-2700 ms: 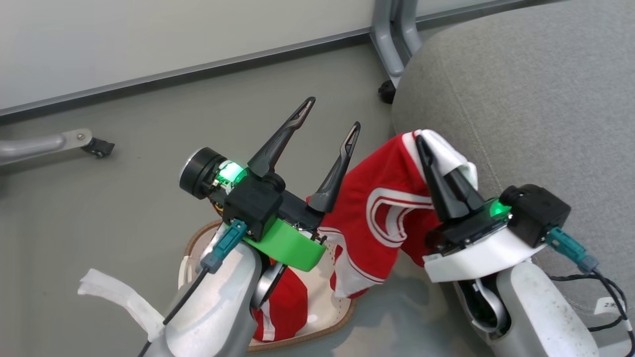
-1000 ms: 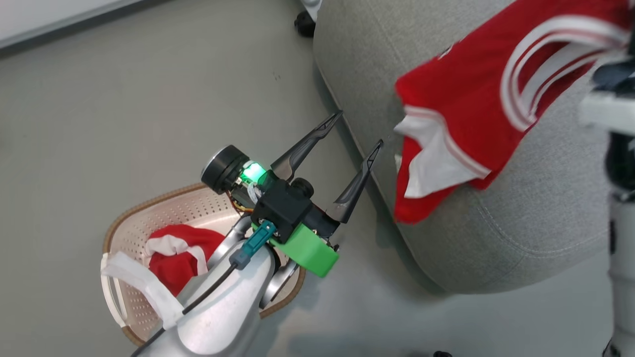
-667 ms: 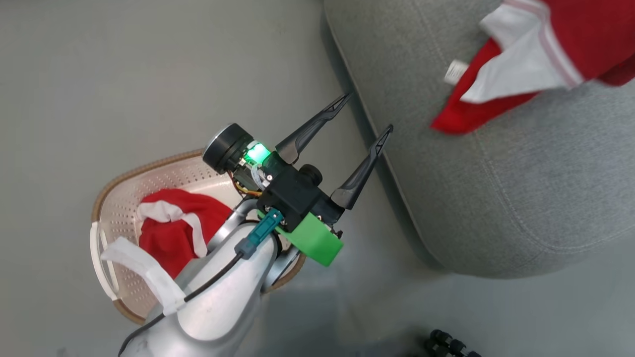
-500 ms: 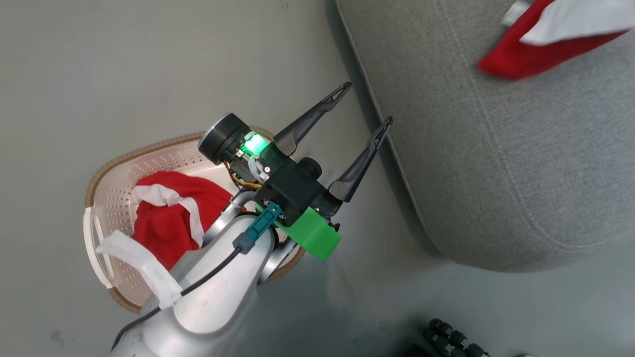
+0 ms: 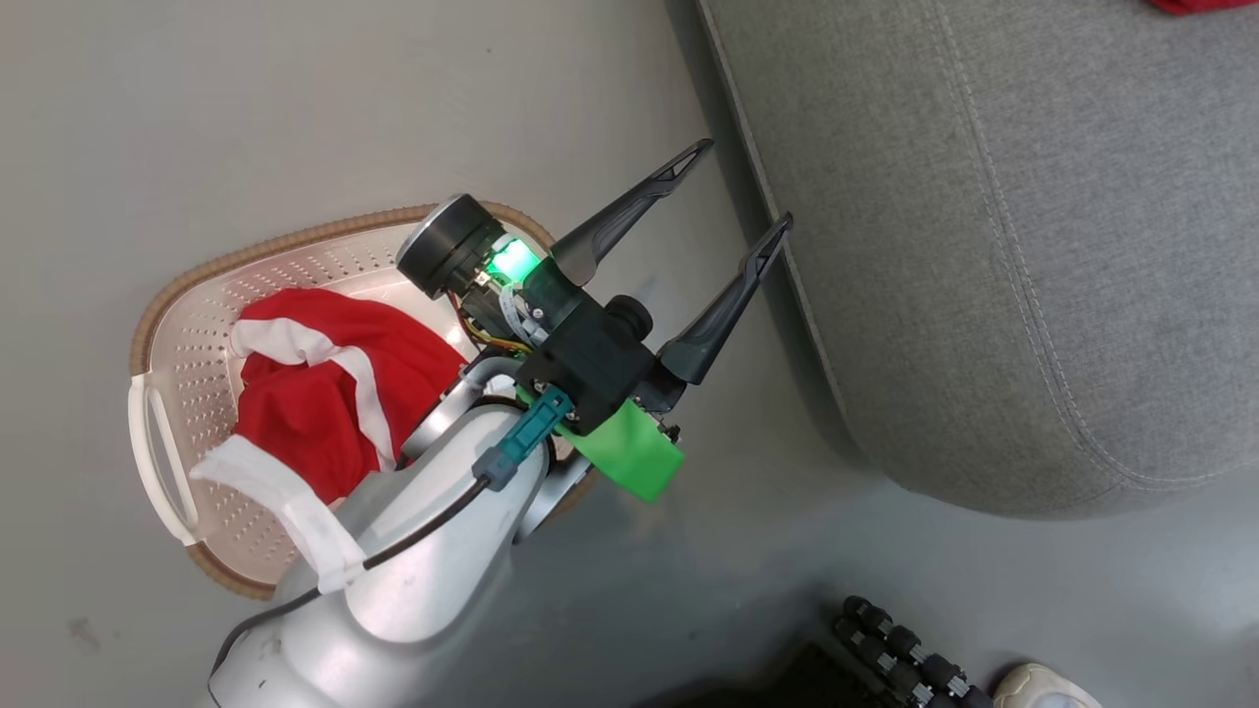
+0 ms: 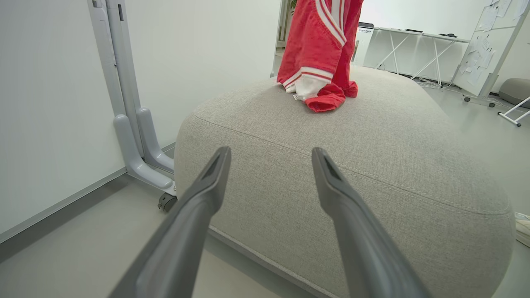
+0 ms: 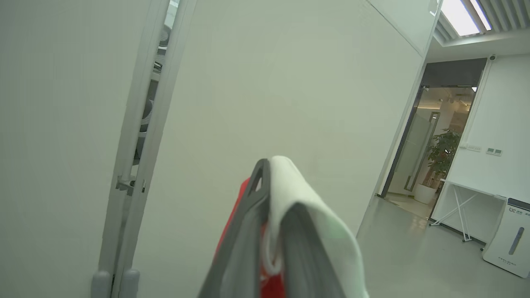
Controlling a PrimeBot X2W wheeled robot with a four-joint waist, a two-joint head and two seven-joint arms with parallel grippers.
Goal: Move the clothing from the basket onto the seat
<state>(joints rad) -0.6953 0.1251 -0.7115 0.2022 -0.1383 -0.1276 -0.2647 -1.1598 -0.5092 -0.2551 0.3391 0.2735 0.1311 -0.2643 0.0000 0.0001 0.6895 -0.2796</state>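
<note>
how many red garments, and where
2. One red garment lies in the basket; the other garment hangs from the right gripper, its lower end on the seat. More may hide.

— Legible anywhere?
— Nowhere for certain. On the white appliance point(image 7: 507, 242): a dark logo and a line of small print, too small to read.
— And on the clothing point(image 6: 319, 45) in front of that appliance?
— Stripes only; a small hem tag point(image 6: 297, 97), blurred.

Open floor point(image 5: 767, 492) between basket point(image 5: 192, 344) and seat point(image 5: 1003, 256); grey stand foot point(image 6: 137, 165) beside seat.
</note>
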